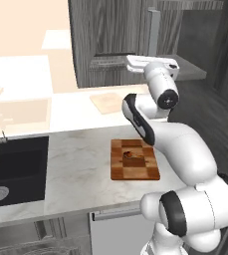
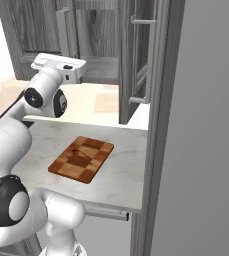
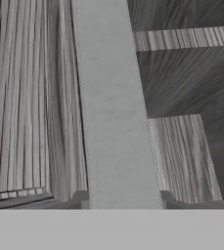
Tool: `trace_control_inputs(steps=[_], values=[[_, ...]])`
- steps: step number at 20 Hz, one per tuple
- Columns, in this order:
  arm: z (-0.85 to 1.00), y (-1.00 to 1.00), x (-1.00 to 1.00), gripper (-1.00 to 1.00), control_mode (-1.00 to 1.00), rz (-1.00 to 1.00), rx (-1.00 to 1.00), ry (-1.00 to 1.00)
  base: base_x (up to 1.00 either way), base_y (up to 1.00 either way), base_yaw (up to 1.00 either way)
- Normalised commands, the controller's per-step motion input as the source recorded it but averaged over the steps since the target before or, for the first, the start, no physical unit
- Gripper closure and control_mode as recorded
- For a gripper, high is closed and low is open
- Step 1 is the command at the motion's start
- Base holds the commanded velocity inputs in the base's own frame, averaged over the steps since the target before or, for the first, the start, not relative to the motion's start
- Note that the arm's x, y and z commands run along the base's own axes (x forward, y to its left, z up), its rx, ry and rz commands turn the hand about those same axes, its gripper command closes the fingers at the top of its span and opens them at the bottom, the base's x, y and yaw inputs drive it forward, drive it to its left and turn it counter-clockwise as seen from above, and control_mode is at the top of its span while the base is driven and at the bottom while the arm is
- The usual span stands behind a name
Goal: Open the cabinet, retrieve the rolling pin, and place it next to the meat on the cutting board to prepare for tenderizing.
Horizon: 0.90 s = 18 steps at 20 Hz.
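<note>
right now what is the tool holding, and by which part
The tool is shut on the cabinet's vertical silver bar handle, gripping near the bar's lower end.

Kitchen: sink (image 1: 16,169), marble counter (image 1: 80,164), cabinet (image 1: 110,35)

Soft even light, washed-out left background, slight blur.

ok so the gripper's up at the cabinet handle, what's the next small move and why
Probably a pull back toward the robot to swing the door open. The gripper is shut on the silver bar handle of the cabinet, the door looks closed, and the cutting board holds just the meat, so the rolling pin is yet to come out.
</note>
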Motion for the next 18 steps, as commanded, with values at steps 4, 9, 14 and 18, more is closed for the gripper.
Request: trace_control_inputs(steps=[4, 9, 14, 18], values=[[0.0, 0.03, 0.0, 1.0, -1.0, 0.0, 0.0, 0.0, 0.0, 0.0, 0.0], [0.0, 0.11, -0.04, 1.0, -1.0, 0.0, 0.0, 0.0, 0.0, 0.0, 0.0], [0.0, 0.25, -0.34, 1.0, -1.0, 0.0, 0.0, 0.0, 0.0, 0.0, 0.0], [0.0, 0.32, -0.47, 1.0, -1.0, 0.0, 0.0, 0.0, 0.0, 0.0, 0.0]])
